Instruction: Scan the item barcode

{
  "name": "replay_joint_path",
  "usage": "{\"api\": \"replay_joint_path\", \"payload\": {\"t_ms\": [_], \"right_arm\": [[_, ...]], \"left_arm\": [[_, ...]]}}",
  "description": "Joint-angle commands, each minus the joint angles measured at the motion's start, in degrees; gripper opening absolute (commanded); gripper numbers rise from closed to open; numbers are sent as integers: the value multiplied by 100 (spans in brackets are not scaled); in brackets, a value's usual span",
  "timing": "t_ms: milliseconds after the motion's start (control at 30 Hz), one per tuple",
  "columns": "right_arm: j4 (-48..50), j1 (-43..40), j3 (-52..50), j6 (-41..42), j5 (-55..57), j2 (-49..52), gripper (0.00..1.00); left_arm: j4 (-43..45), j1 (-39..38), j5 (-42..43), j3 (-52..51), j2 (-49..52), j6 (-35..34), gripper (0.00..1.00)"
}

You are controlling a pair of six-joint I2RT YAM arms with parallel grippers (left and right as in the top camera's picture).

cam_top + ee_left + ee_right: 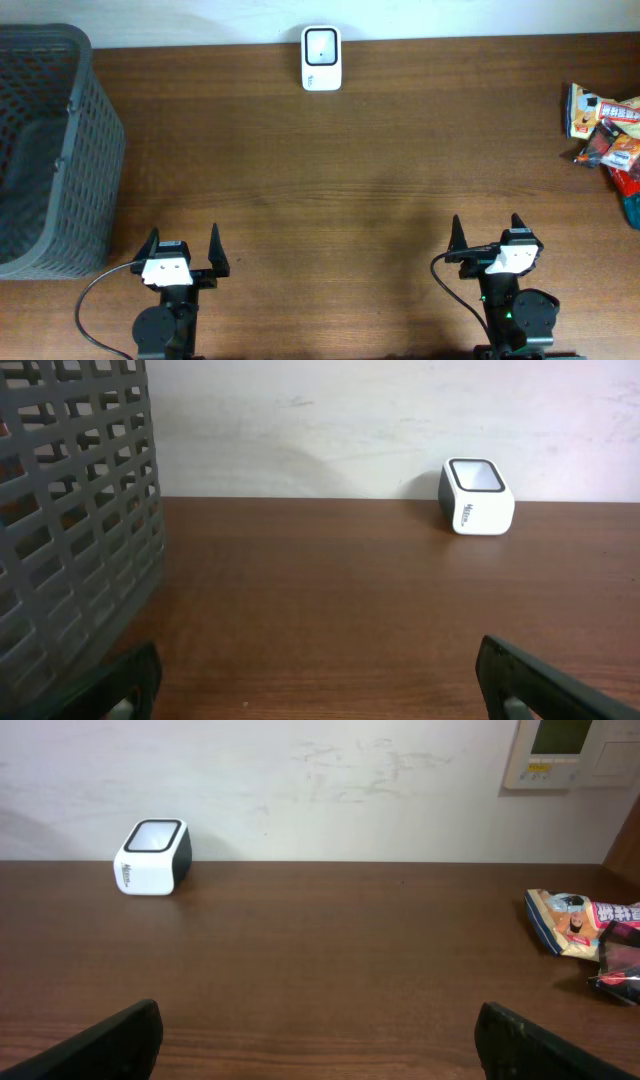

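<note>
1. overhead view: scanner [321, 58] stands at far edge of table [350, 200], roughly mid btwn both arms, window up. prob so either arm can reach it.
2. snack packs [603, 125] piled well right of scanner. they lie flat, print up; top pack's long axis runs approx left-right, one end toward scanner. barcode not visible.
3. left gripper [184, 230] & right gripper [486, 218], both well on near side of scanner: fingers spread wide, holding nothing.
4. basket [100, 150] far left of scanner, likely for scanned packs.
</note>
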Motion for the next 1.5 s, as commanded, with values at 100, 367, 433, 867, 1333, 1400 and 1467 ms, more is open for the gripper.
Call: {"api": "replay_joint_path", "payload": {"t_ms": [100, 367, 433, 867, 1333, 1400, 1467], "right_arm": [[-7, 35, -50, 46, 44, -39, 99], [-7, 35, -50, 46, 46, -39, 99], [-7, 35, -50, 48, 46, -39, 99], [-24, 37, -50, -31, 105, -39, 99], [-9, 35, -50, -214, 70, -39, 99], [-9, 35, -50, -214, 70, -39, 99], [-9, 35, -50, -214, 70, -39, 99]], "left_arm": [[-28, -24, 66, -17, -33, 109, 99], [-28, -24, 66, -17, -33, 109, 99], [-28, -24, 66, -17, -33, 111, 99], [-28, -24, 66, -17, -33, 109, 99], [-28, -24, 66, -17, -33, 109, 99], [-28, -24, 66, -17, -33, 109, 99], [-28, -24, 66, -17, -33, 109, 99]]}}
